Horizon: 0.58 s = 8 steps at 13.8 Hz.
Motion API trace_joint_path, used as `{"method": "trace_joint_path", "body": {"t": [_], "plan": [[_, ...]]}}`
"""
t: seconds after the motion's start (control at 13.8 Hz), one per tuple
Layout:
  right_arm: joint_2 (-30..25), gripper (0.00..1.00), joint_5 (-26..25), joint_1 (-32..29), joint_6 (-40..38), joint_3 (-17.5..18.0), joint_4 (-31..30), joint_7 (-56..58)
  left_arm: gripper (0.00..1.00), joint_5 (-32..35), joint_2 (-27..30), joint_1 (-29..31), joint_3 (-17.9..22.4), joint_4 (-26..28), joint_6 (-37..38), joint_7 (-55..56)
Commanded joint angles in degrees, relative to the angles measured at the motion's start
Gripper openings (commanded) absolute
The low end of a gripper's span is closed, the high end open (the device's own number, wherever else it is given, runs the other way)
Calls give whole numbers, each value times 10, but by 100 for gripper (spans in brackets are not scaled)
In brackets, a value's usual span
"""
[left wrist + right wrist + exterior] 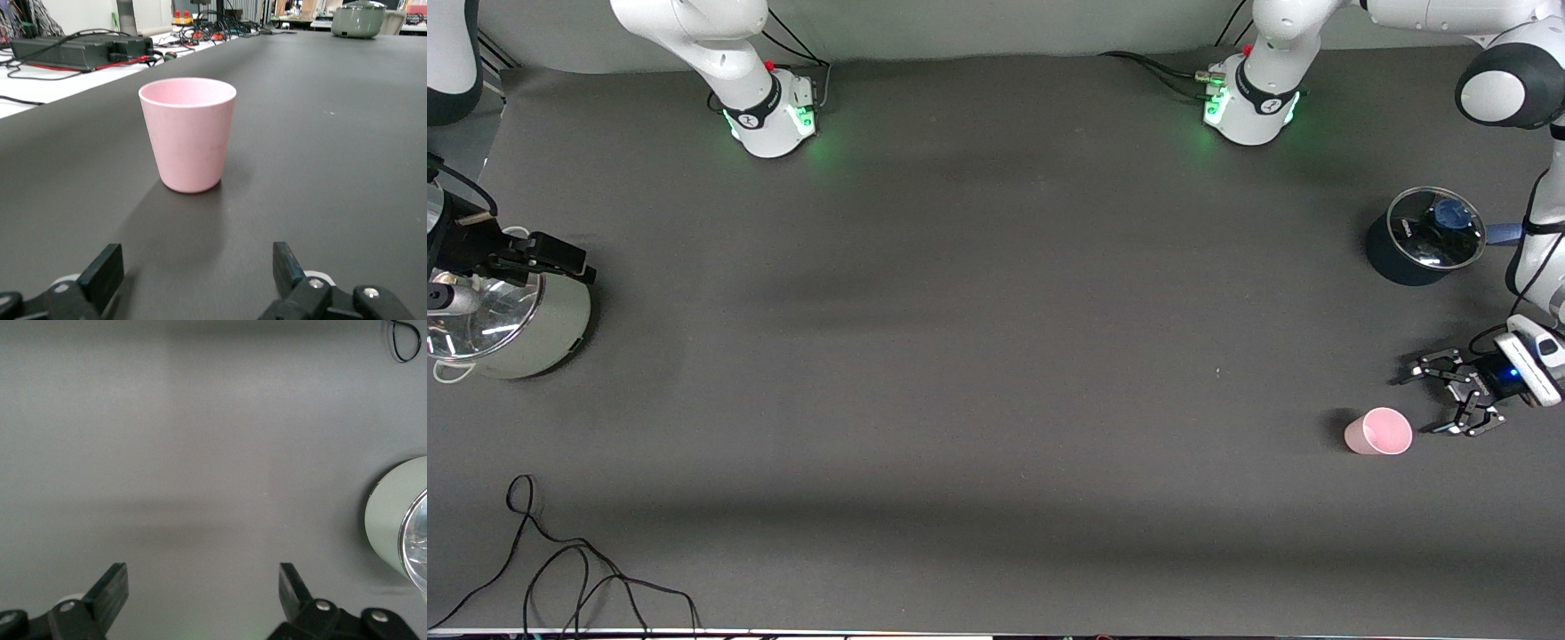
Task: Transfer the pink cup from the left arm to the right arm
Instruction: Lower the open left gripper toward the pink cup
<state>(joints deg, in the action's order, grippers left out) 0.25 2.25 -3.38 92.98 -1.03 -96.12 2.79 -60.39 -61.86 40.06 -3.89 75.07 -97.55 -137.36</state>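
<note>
Toward the left arm's end of the worktop, one pink cup stands upright, free. Just beside it the left claw is held low, spread wide and empty; it should be eased level around the wall, then closed. The right claw, one of two, waits open over one steel pot. One lidded saucepan is counted.

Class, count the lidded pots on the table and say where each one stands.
2. The dark saucepan stands at the left arm's end; the pale green pot stands at the right arm's end, under the right tool.
</note>
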Motion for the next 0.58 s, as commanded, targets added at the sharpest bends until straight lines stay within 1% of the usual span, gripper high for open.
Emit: {"method": "trace_joint_path", "body": {"t": [0.0,0.51], "plan": [[2,100,8,5,-6,-3,8,-9,100,-20,-13,-1,-9,-12,5,1],[2,100,8,5,-6,-3,8,-9,100,-25,-24,-13,-41,-9,-11,0]]}}
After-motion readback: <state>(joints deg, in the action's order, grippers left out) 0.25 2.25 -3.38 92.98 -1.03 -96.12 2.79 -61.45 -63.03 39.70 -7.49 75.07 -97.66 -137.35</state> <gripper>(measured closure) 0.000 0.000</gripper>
